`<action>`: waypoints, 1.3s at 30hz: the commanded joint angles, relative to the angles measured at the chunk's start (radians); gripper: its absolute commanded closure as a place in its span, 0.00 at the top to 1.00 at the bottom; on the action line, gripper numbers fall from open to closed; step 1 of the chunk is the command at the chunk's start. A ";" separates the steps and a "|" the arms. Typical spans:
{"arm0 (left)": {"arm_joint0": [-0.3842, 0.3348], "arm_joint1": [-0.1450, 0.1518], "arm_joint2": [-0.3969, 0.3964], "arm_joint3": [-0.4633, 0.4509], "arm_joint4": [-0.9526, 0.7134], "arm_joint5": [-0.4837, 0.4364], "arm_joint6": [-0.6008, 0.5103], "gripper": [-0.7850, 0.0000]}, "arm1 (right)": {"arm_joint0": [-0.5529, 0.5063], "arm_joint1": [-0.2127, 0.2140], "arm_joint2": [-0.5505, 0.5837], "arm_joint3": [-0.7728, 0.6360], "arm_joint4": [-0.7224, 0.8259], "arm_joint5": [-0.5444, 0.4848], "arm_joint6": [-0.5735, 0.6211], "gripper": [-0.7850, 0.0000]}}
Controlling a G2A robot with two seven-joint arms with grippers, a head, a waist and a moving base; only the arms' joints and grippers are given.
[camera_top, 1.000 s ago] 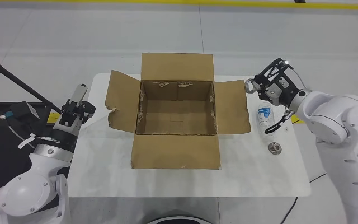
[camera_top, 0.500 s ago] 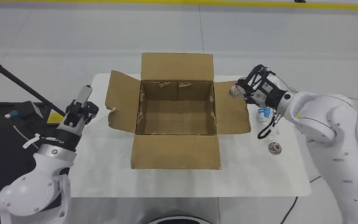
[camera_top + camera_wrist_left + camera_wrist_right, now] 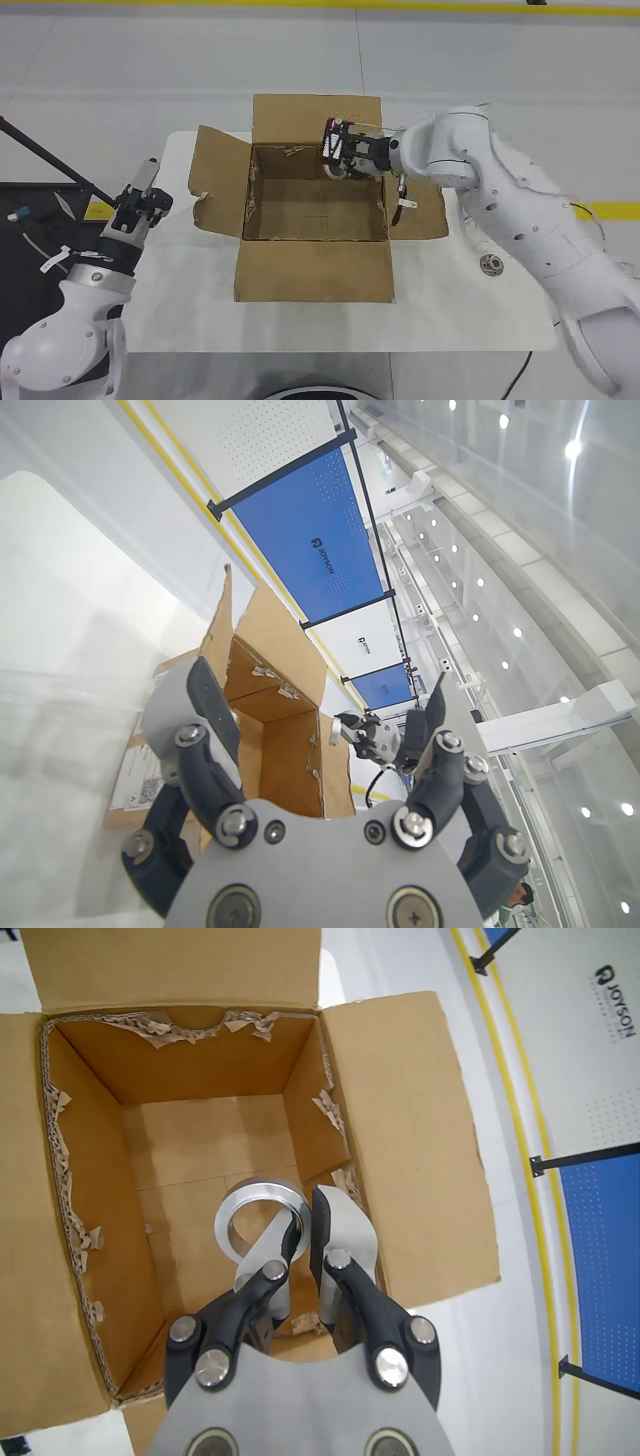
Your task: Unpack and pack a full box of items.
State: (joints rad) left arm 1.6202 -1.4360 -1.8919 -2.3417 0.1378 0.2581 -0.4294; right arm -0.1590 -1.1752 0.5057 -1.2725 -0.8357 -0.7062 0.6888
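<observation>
An open cardboard box stands mid-table with all flaps folded out; its floor shows bare cardboard. My right gripper hangs over the box's back right part, shut on the wall of a silver metal ring held above the box floor. The ring also shows from afar in the left wrist view. My left gripper is open with nothing between its fingers, just off the table's left edge, facing the box.
A small round metal part lies on the white table to the right of the box. A black stand slants past the table's left side. Torn cardboard edges line the box's rim.
My right arm swung left from the table's right side to over the box, carrying the ring. The left arm barely shifted.
</observation>
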 commanded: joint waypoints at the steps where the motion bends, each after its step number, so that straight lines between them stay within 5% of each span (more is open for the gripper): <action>1: 0.005 0.002 -0.008 -0.002 -0.009 -0.002 0.004 1.00 | 0.038 -0.054 -0.073 0.086 0.007 0.003 -0.001 0.00; 11: 0.005 0.012 -0.009 0.002 -0.022 -0.003 0.013 1.00 | 0.089 -0.289 -0.266 0.441 0.020 -0.006 -0.010 0.00; 18: -0.003 0.016 -0.004 0.006 -0.019 0.005 0.019 1.00 | 0.082 -0.417 -0.319 0.668 -0.026 0.009 -0.036 0.00; 29: -0.003 0.016 -0.004 0.006 -0.019 0.005 0.019 1.00 | 0.071 -0.540 -0.336 0.908 -0.080 -0.044 -0.068 0.00; 34: -0.003 0.016 -0.004 0.006 -0.019 0.005 0.019 1.00 | 0.068 -0.574 -0.334 0.974 -0.092 -0.066 -0.076 0.22; 39: -0.003 0.016 -0.004 0.006 -0.019 0.005 0.019 1.00 | 0.070 -0.596 -0.330 1.019 -0.099 -0.083 -0.088 0.32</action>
State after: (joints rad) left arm 1.6174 -1.4195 -1.8959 -2.3361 0.1190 0.2633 -0.4105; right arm -0.0899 -1.7674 0.1749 -0.2621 -0.9336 -0.7872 0.6033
